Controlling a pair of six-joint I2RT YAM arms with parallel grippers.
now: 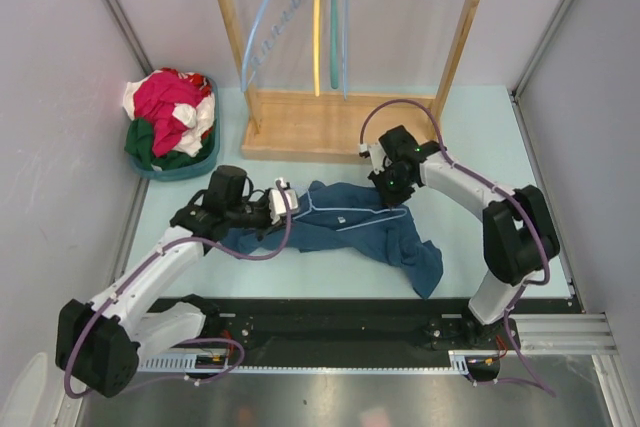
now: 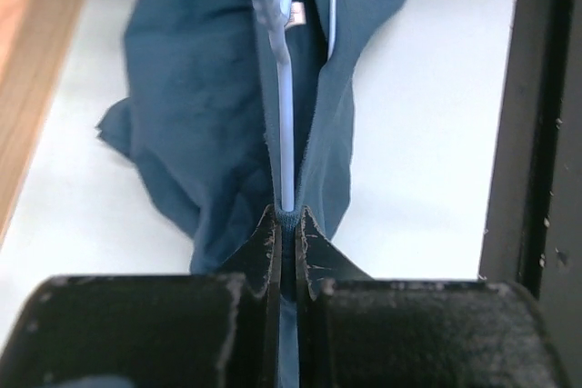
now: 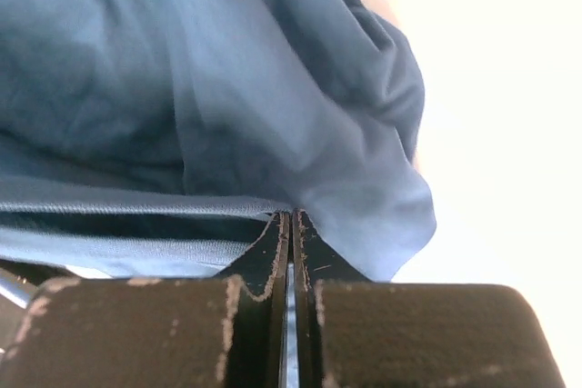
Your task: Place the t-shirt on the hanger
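T-shirt cloth and the hanger meet at the left gripper: its jaws stand almost together, pinching a fold of teal fabric; the pale wire runs straight up the frame from that pinch, so it seems clamped along with the cloth, though I cannot tell for sure; the right gripper is likewise closed to a sliver on an edge of the same garment, with fabric billowing across the upper left of its view.

Seen from above, both grippers sit near the middle of the frame, the left one at the garment's left end, the right one at its upper right edge; the t-shirt lies crumpled on the table between them, one part trailing toward the lower right; a thin pale line crosses it near the small white label.

By my reading the task is partway: the wire looks laid into or over the neck area, but the shoulders are not seated on it, and the hook is not discernible; what is left is drawing the cloth over the right end. The wooden rack stands beyond, at top centre.
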